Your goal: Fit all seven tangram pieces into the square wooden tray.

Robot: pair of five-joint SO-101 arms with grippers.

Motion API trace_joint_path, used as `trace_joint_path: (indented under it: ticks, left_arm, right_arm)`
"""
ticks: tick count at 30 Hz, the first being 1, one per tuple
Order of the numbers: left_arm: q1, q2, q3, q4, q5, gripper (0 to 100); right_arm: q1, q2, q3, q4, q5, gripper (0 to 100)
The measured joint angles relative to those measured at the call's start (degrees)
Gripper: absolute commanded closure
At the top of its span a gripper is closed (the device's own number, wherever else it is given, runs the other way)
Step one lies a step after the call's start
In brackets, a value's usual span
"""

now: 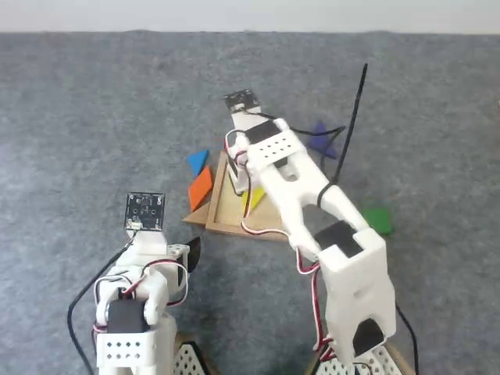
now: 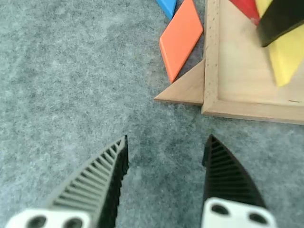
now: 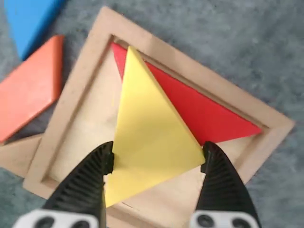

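**Right wrist view: yellow triangle pinched over the tray, apex toward a corner**

I see the right gripper (image 3: 157, 149) clamped on the broad end of the yellow triangle (image 3: 147, 137), with one finger at each side of it. The triangle's long axis runs from between the fingers toward a corner of the square wooden tray (image 3: 76, 95), and its apex points into that corner. It overlaps the red triangle (image 3: 209, 116), which lies inside the tray with its long edge along one inner wall. I cannot tell whether the yellow piece rests on the red one or is lifted.

The left wrist view gives me the left gripper (image 2: 167, 142), spread wide above bare grey table near the tray's outer wall. Just outside that wall lie an orange parallelogram (image 2: 180, 38), its long axis slanting alongside the tray, a plain wooden triangle (image 2: 185, 90) touching the rim, and a blue triangle (image 2: 167, 5) just beyond the orange piece.

The high view places the tray near the middle of the table. It also shows a purple piece (image 1: 319, 137) toward the far edge and a green piece (image 1: 378, 219) toward the right edge, the green one well apart from the tray.
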Motion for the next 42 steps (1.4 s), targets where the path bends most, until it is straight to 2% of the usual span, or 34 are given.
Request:
trace_joint_path:
  ticks: [8, 14, 21, 39, 42]
  left_arm:
    - [0.0, 0.0, 0.0, 0.0, 0.0, 76]
    - [0.0, 0.0, 0.0, 0.0, 0.0, 76]
    - [0.0, 0.0, 0.0, 0.0, 0.0, 76]
    - [0.0, 0.0, 0.0, 0.0, 0.0, 76]
    - [0.0, 0.0, 0.0, 0.0, 0.0, 76]
  right_arm:
    - [-4.8, 0.0, 0.0, -1.8, -6.3, 92.4]
    - [-4.6, 1.1, -0.4, -2.1, -13.1, 91.6]
    - [-4.9, 4.1, -3.6, -2.1, -14.2, 78.2]
    - [-7.8, 4.9, -4.9, 1.8, -13.8, 77.4]
    - [-7.8, 4.9, -4.9, 1.8, -13.8, 72.7]
